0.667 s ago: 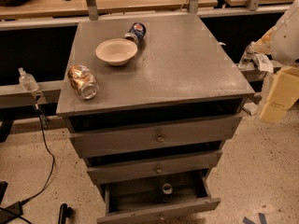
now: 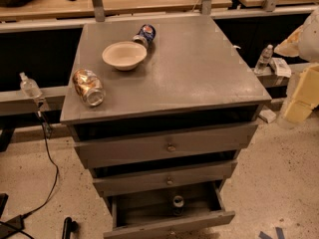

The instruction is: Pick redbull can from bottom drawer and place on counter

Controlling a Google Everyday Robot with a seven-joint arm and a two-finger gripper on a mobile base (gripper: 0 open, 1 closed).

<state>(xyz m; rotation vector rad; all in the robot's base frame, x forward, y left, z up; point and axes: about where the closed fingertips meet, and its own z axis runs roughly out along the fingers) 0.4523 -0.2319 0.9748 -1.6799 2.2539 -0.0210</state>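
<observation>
The bottom drawer (image 2: 149, 227) of the grey cabinet is pulled open. The redbull can (image 2: 178, 204) stands upright inside it, near the middle, its silver top facing up. Above it, the counter (image 2: 199, 68) is the flat grey top of the cabinet. My arm comes in at the right edge of the camera view, higher than the counter. Its cream-coloured gripper (image 2: 302, 101) hangs beside the cabinet's right side, well away from the can and the drawer.
On the counter a white bowl (image 2: 124, 55) sits at the back left. A gold-brown can (image 2: 88, 86) lies on its side near the left edge, and a blue can (image 2: 145, 34) lies behind the bowl. Two upper drawers are slightly ajar. Cables trail on the floor at the left.
</observation>
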